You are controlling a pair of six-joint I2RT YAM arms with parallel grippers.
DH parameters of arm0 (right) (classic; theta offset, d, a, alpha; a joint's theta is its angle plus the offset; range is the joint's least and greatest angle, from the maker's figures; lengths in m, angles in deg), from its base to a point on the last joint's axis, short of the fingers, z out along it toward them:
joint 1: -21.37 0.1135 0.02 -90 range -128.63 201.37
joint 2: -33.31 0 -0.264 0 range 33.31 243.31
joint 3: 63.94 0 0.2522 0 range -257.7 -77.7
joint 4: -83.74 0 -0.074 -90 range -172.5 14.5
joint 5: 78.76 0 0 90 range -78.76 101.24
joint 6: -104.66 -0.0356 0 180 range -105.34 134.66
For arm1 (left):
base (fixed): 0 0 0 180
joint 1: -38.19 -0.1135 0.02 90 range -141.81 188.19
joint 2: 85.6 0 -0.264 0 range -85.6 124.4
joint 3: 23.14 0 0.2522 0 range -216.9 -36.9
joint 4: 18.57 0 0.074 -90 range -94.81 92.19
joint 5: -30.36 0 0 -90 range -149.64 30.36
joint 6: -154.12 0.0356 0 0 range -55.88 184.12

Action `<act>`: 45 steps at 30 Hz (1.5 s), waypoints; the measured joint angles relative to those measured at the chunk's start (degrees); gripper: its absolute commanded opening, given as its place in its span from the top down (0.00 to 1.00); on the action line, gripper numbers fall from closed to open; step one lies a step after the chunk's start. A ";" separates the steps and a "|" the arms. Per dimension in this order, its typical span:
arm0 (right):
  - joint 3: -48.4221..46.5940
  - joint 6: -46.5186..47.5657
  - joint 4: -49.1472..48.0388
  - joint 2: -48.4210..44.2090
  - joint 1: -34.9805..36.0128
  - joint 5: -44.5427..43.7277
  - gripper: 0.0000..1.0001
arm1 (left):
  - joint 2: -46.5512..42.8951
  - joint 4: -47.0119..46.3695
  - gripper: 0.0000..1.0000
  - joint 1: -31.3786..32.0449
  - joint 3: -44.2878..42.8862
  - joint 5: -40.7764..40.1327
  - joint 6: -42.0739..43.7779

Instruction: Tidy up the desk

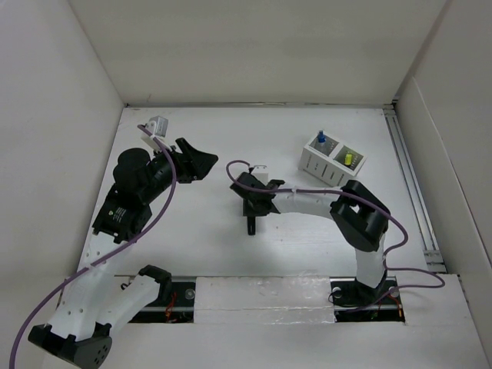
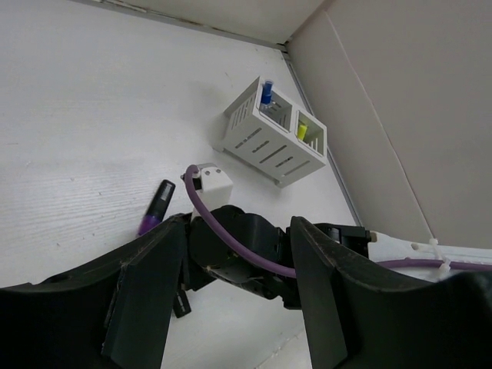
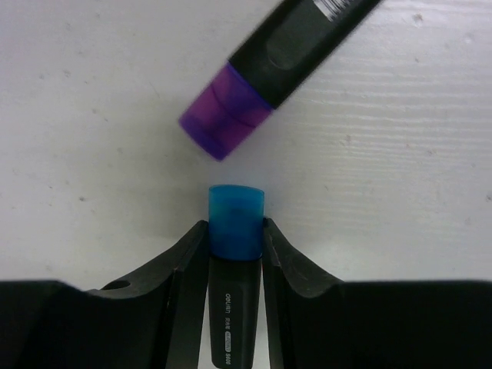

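The white desk [image 1: 200, 246] is walled in by white panels. My right gripper [image 1: 252, 209] is at its middle, pointing down. In the right wrist view it [image 3: 236, 240] is shut on a black highlighter with a blue cap [image 3: 236, 207], cap end just past the fingertips, close over the desk. A black highlighter with a purple cap [image 3: 265, 65] lies on the desk just beyond it and also shows in the left wrist view [image 2: 154, 207]. My left gripper [image 1: 201, 163] is open and empty, above the desk to the left, aimed at the right gripper [image 2: 238, 231].
A white ribbed two-compartment pen holder [image 1: 330, 159] stands at the back right, with a blue pen [image 1: 322, 139] in one compartment and a yellow item [image 1: 348, 158] in the other. It also shows in the left wrist view [image 2: 273, 138]. A metal rail [image 1: 411, 177] runs along the right edge.
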 measured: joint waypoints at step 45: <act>4.13 22.69 -11.32 -21.51 -50.56 -12.04 0.89 | 14.16 0.96 0.45 40.00 -8.98 -38.51 3.72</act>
